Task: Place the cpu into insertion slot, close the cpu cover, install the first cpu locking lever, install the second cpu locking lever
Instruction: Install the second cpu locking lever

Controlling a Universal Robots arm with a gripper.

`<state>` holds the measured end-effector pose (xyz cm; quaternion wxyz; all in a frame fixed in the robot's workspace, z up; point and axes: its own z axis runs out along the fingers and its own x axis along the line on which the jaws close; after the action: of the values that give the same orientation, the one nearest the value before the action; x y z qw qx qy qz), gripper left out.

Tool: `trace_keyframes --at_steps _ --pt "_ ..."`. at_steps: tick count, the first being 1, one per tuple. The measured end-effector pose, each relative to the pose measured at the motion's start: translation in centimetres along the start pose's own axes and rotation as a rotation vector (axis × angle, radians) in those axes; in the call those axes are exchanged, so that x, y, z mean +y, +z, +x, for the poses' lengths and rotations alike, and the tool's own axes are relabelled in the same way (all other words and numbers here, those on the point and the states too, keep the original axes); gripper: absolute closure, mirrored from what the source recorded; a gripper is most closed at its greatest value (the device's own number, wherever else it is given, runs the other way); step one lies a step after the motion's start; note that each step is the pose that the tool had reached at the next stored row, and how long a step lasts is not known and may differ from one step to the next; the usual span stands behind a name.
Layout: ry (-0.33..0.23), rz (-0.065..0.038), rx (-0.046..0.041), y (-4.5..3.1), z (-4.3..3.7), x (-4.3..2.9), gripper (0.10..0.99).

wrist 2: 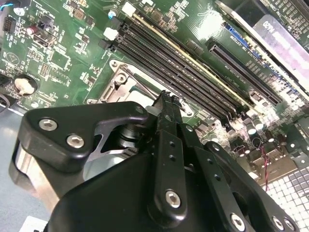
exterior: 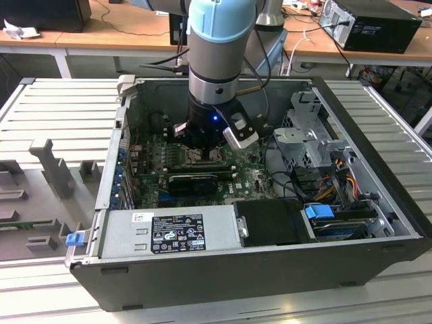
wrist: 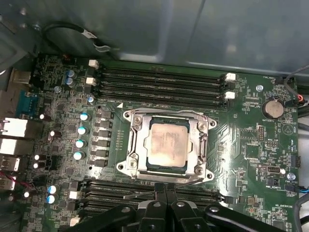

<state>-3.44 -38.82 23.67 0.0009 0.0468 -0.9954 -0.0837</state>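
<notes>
In the first wrist view the cpu point(wrist: 166, 145), a tan-grey square chip, lies flat in the insertion slot point(wrist: 126, 166) on the green motherboard. The cpu cover point(wrist: 200, 145), a silvery frame with a window, lies down around the chip. A thin metal locking lever point(wrist: 164, 179) runs along the socket's edge beside my fingertips. My gripper point(wrist: 165, 189) is shut with nothing between its black fingers, its tip right at that socket edge. The second wrist view has the gripper point(wrist 2: 166, 99) tip just over the socket's metal frame point(wrist 2: 118, 87). In the exterior view the gripper point(exterior: 202, 150) reaches down into the open computer case.
Black memory slots point(wrist: 159, 79) run along both sides of the socket. A long black expansion card point(exterior: 192, 181) sits just in front of it in the exterior view. The drive cage point(exterior: 314, 142) and cables point(exterior: 337, 182) fill the case on the exterior view's right.
</notes>
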Motion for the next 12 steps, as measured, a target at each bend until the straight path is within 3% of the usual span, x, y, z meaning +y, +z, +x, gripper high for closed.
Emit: trace_keyframes --at_steps 5,12 --pt "0.000 -0.001 -0.0002 0.00 0.10 -0.05 0.980" --pt "0.000 -0.024 -0.0023 -0.08 0.63 -0.48 0.980"
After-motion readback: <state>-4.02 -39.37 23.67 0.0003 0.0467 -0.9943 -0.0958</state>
